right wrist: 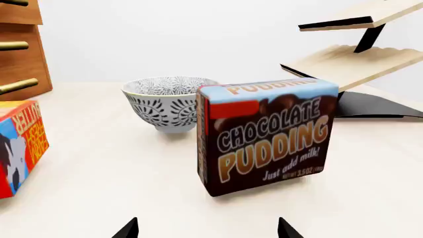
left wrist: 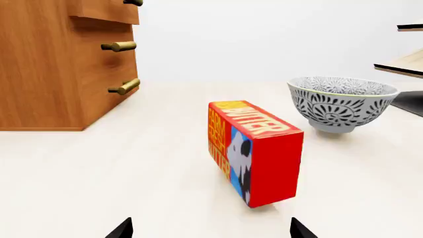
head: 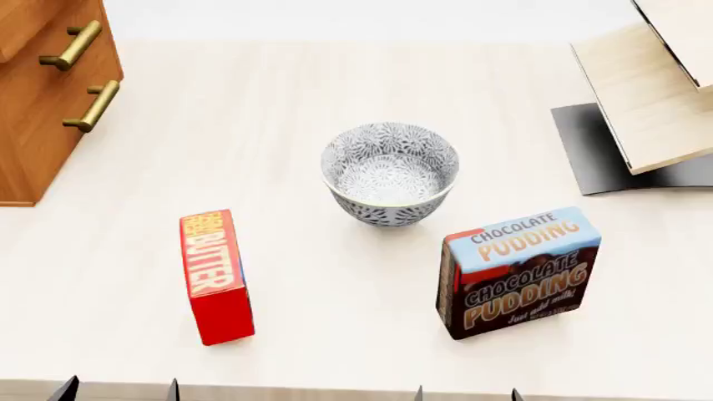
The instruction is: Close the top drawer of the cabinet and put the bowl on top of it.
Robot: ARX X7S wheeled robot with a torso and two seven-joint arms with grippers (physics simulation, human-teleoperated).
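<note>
Cabinet [head: 45, 100] sits far left on the desk [head: 290, 109]; top drawer [left wrist: 106, 12] juts out past the fronts below, not yet shut. Left claw [left wrist: 210, 230] spread wide, empty, low at near edge behind the butter box [head: 215, 276]. My plan: go round the box, push flat on the drawer front, not the brass handle. Bowl [head: 390, 173] upright mid-desk, white with grey floral, apart from the pudding box [head: 518, 271]. Right claw [right wrist: 207, 229] also wide, empty.

My patterned bowl [head: 390, 174] sits upright mid-frame; the cabinet [head: 45, 125] stands upper left, its top drawer [left wrist: 106, 11] seemingly protruding.
</note>
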